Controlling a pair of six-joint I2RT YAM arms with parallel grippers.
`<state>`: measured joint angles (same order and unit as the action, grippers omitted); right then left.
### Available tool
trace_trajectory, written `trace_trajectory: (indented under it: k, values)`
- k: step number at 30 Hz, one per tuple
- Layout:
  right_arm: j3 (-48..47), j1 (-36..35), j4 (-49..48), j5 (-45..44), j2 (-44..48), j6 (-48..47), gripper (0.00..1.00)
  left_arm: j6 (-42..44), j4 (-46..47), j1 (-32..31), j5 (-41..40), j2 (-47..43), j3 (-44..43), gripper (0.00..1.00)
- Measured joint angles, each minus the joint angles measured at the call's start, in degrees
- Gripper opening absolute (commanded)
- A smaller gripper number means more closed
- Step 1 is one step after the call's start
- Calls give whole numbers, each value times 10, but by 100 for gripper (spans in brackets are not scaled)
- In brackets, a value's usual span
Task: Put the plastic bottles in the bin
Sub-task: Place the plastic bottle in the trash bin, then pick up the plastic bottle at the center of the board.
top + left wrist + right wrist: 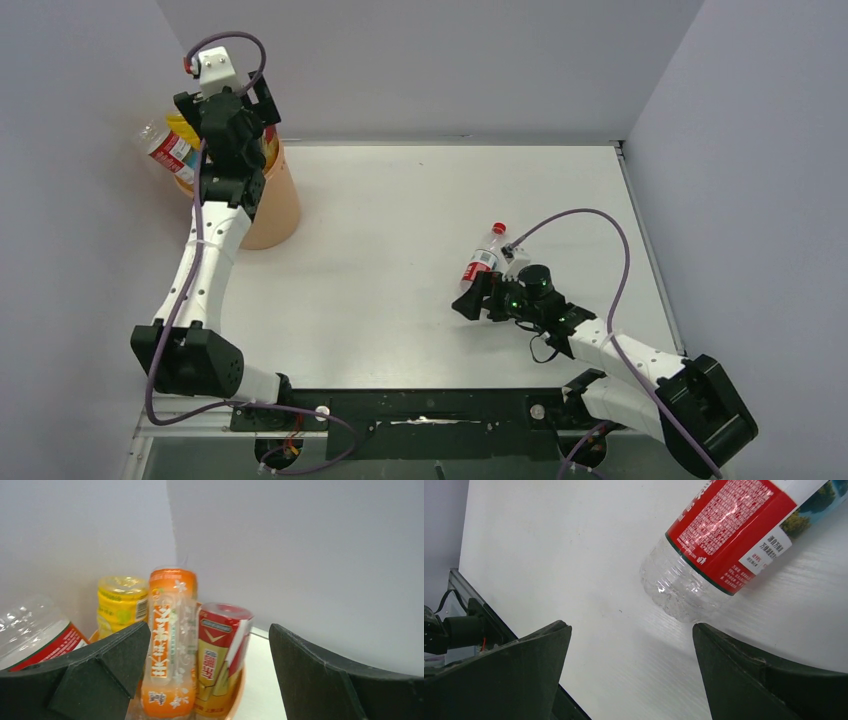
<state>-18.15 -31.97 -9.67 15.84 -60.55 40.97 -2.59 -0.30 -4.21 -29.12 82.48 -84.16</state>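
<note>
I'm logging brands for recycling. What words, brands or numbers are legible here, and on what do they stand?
No text reads clearly.
orange bottle: white Chinese characters, blurred.
red-and-gold bottle: red Chinese characters, blurred.
yellow bottle: small print, unreadable.
red-labelled bottle in the right wrist view: dense white print, too small.

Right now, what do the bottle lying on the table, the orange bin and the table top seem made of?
Bottle: thin clear plastic, glossy; its base is see-through, with a red printed film label. Bin: probably moulded plastic, peach-orange, smooth, opaque. Table top: white, matte, faint fine lines; perhaps laminate or plastic board, I cannot tell.
</note>
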Motion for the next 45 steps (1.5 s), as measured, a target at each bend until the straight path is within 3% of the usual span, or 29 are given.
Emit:
trace_trajectory:
  k: [5,10,18,24,35,45]
  values:
    - [-39,0,57,-29,15,-15,98,-41,-87,-16,56,0,-71,91]
    - [-93,1,128,-78,29,-45,98,-75,-158,-61,101,-3,-85,91]
    - [-175,77,188,-120,25,-92,99,-117,-186,-164,141,-52,12,90]
    - [-180,118,211,-123,2,-108,90,-140,-183,-218,146,-78,82,90]
    - [-134,117,212,-118,0,-107,61,-163,-152,-286,153,-24,113,89]
    - [-75,87,169,-111,-17,-86,58,-178,-121,-292,158,58,113,89]
